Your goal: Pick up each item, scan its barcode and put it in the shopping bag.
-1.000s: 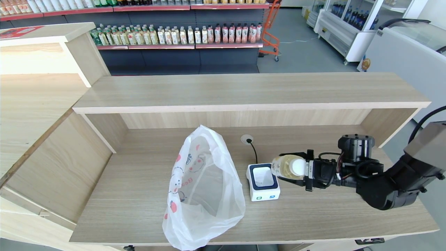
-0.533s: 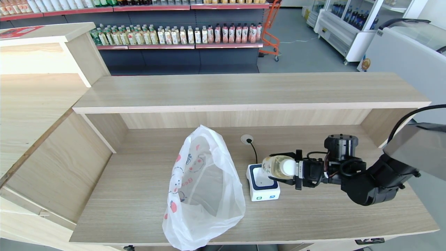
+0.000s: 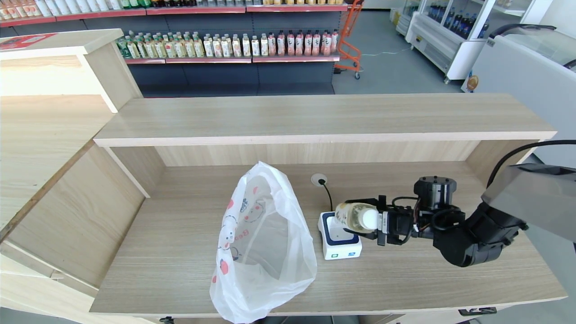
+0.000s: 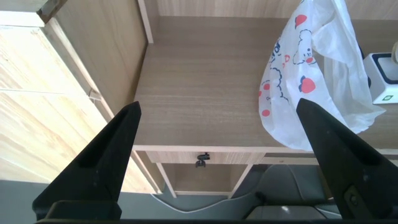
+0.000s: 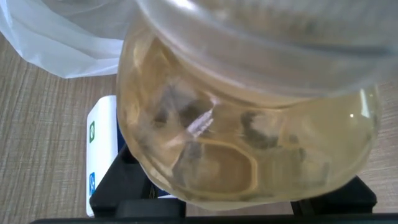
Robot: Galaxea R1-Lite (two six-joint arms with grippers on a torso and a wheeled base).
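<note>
My right gripper (image 3: 355, 216) is shut on a clear bottle of pale yellow drink (image 3: 353, 215) with a white cap, held sideways just above the white and dark blue barcode scanner (image 3: 339, 235). The right wrist view has the bottle (image 5: 249, 112) close up, with the scanner (image 5: 106, 162) beneath it. A white shopping bag (image 3: 261, 243) with red cartoon prints stands open on the counter to the left of the scanner. In the left wrist view, my left gripper (image 4: 217, 162) hangs open, off the counter's front left edge, with the bag (image 4: 317, 81) and scanner (image 4: 385, 78) farther off.
The scanner's black cable (image 3: 326, 193) runs to a round socket (image 3: 318, 179) near the back. A raised wooden ledge (image 3: 324, 118) and side walls (image 3: 506, 162) enclose the counter (image 3: 171, 252). Shelves of drinks (image 3: 225, 45) stand beyond.
My right arm has carried the bottle leftward, from beside the scanner's right edge to over its window. The bag and scanner have stayed put.
</note>
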